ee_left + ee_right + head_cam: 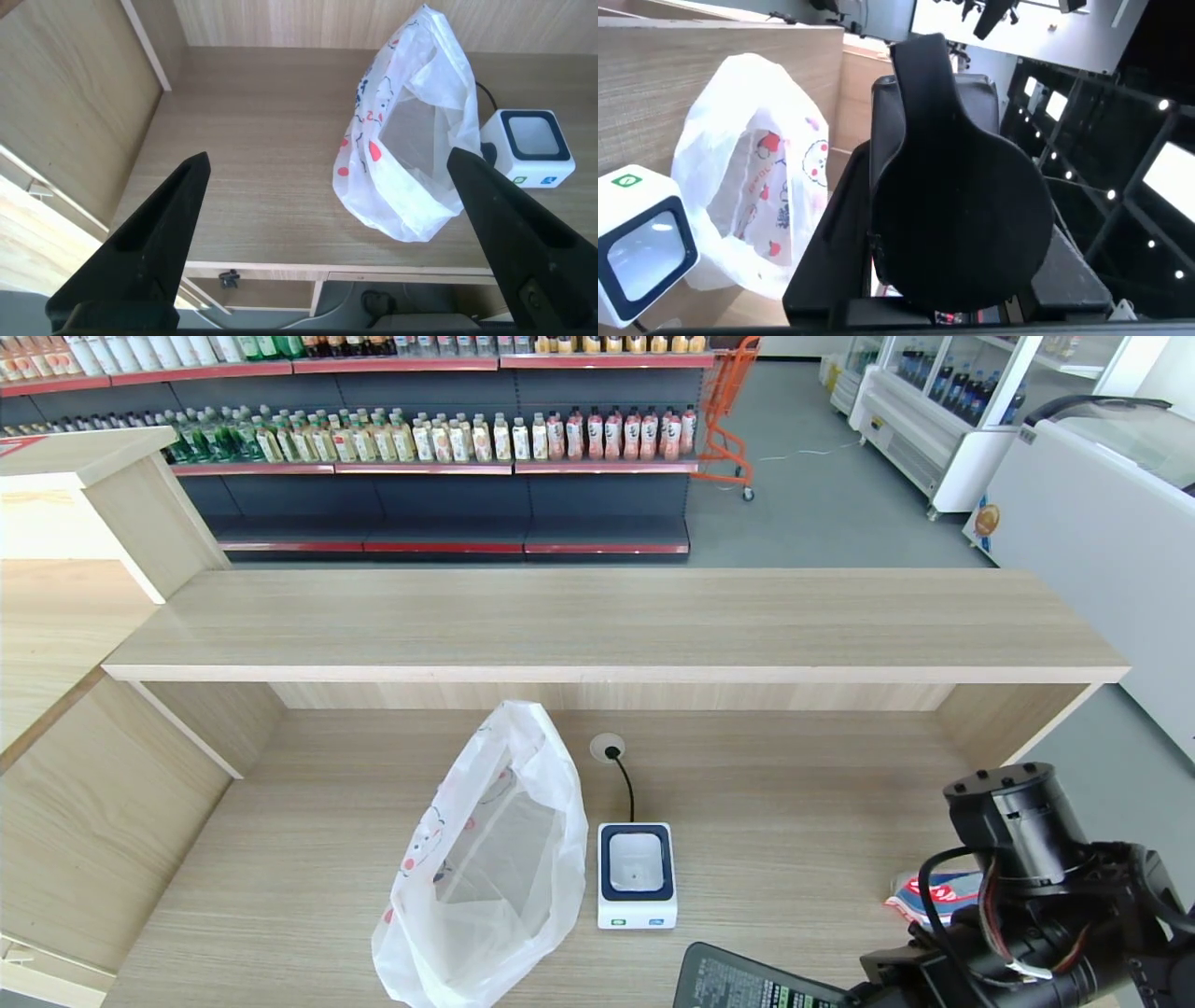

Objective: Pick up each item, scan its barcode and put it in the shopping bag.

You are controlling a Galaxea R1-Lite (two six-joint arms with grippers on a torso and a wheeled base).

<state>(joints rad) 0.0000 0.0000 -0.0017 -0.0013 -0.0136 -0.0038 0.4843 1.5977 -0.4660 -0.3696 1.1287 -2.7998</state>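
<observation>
The left pincer (329,168) hangs over the near edge of the bench (794,784), spread wide and holding nothing. The right pincer (882,973) pinches a dark flat pack (747,982) above the near edge, right of the scanner (636,875). The shopping bag (485,859) stands open just left of the scanner. A red-and-white packet (901,899) lies toward the right edge.

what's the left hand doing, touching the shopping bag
Apart. Left wrist view: the shopping bag stands on the counter well beyond the open left hand.
</observation>
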